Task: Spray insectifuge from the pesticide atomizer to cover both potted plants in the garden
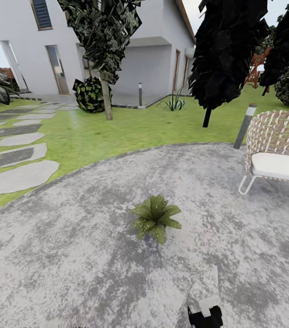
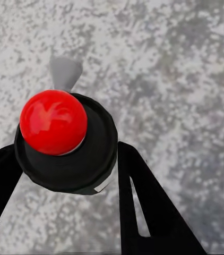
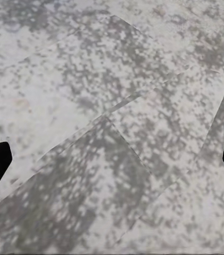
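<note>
Jaws of the left gripper (image 2: 69, 175) grip the pesticide atomizer (image 2: 64, 143); the right gripper (image 3: 112, 159) spreads wide (empty). Pickup looks done; spraying remains, one potted plant (image 1: 156, 217) just ahead on the patio (image 1: 71, 255).

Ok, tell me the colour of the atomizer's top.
Glossy red, above a black body; the pesticide atomizer shows best in the left wrist view.

Flat bright daylight, faint shadows, blocky grainy render

Home garden, white house (image 1: 131, 50), lawn (image 1: 117, 127), grey paved patio (image 1: 71, 255), wicker seat (image 1: 279, 146)
</note>
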Robot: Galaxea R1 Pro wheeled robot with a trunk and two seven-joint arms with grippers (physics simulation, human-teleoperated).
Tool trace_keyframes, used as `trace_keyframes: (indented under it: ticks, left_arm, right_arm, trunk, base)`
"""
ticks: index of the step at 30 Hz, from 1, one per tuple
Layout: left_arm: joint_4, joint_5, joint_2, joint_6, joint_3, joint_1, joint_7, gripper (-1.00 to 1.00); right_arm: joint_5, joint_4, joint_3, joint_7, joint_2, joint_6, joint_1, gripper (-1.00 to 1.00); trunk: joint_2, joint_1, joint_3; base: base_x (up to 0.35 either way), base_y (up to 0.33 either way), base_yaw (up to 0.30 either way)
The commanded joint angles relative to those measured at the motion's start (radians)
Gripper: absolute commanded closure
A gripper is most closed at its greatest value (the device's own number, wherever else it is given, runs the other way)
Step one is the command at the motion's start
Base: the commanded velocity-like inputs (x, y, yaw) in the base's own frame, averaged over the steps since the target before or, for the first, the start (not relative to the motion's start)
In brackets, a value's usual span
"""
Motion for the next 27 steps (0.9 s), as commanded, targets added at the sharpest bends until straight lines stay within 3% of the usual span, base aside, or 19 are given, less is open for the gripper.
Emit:
trace_keyframes:
  ticks: [1,16,27]
  left_arm:
    - [0.001,-0.009,-0.001,-0.004,0.009,-0.001,-0.005,1.00]
    - [0.001,-0.009,0.001,-0.002,0.009,-0.001,-0.003,1.00]
    - [0.001,-0.009,0.001,0.000,0.010,-0.001,-0.003,1.00]
  right_arm:
    - [0.005,0.002,0.006,-0.010,0.000,-0.001,-0.001,-1.00]
    - [0.000,0.002,0.006,-0.010,0.000,-0.001,-0.001,-1.00]
    - [0.000,0.002,0.006,-0.010,0.000,-0.001,-0.001,-1.00]
  trunk:
    - [0.000,-0.001,-0.002]
    - [0.000,-0.001,-0.011]
    - [0.000,-0.001,-0.012]
  base:
    - [-0.219,0.216,-0.243]
    - [-0.190,0.240,-0.266]
    - [0.021,0.295,-0.297]
